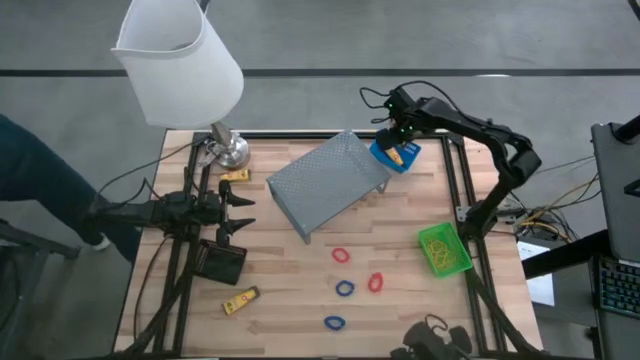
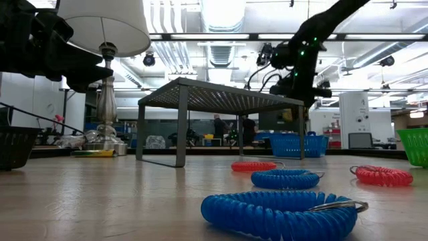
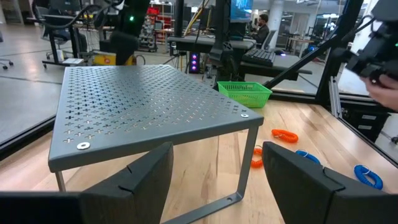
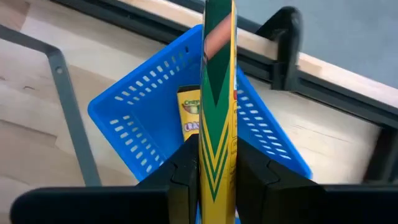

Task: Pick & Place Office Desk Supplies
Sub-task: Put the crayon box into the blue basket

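Yellow crayon box (image 4: 217, 106) with green chevrons clamped edge-on between right tool (image 4: 214, 171) fingers, hanging directly above blue bin (image 4: 134, 118) at worktop's far edge. Second yellow box (image 4: 191, 112) lies inside bin. Bin sits just beside grey perforated metal shelf (image 1: 328, 180). Green bin (image 1: 444, 249) near right edge; black bin (image 1: 220, 261) on left. Red and blue coil loops (image 1: 345, 288) scattered in front. Left tool (image 1: 240, 212) gapes wide, empty, near lamp (image 1: 185, 60).

Wood-plank desk (image 1: 290, 300). On it: grey perforated riser (image 1: 328, 181), lamp base (image 1: 229, 150), black bin (image 1: 220, 262), blue bin (image 1: 392, 155), green bin (image 1: 444, 250), several yellow boxes (image 1: 240, 300), red and blue coil loops (image 1: 345, 288).
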You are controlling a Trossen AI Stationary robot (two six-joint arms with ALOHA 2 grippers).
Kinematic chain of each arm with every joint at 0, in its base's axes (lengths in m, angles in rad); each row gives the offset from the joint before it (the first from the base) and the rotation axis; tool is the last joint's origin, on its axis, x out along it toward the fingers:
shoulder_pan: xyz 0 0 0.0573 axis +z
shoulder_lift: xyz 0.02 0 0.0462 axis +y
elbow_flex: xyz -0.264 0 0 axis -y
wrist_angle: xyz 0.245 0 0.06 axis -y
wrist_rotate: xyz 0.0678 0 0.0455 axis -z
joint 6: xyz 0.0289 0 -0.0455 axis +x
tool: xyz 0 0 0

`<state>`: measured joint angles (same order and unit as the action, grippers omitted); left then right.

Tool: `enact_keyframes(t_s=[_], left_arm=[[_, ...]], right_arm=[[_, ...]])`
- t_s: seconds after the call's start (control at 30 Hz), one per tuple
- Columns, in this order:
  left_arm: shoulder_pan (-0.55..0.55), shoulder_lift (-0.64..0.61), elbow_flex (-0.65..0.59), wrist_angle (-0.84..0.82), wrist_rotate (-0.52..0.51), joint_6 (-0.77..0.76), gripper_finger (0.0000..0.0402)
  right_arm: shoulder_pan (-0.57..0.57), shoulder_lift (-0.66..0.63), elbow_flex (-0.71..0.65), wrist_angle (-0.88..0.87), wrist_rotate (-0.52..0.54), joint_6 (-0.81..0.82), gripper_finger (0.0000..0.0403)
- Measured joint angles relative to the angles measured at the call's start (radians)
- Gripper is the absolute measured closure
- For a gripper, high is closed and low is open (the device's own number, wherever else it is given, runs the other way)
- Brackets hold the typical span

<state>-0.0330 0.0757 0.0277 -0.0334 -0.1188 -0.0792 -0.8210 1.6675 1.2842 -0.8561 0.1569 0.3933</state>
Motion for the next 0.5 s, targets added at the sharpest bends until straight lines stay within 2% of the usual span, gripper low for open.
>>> enact_keyframes(t_s=[0.5], left_arm=[[0.0, 0.0, 0.0, 0.0, 0.0, 0.0, 0.0149]], right_arm=[[-0.013, 0.087, -0.002, 0.062, -0.013, -0.002, 0.0339]])
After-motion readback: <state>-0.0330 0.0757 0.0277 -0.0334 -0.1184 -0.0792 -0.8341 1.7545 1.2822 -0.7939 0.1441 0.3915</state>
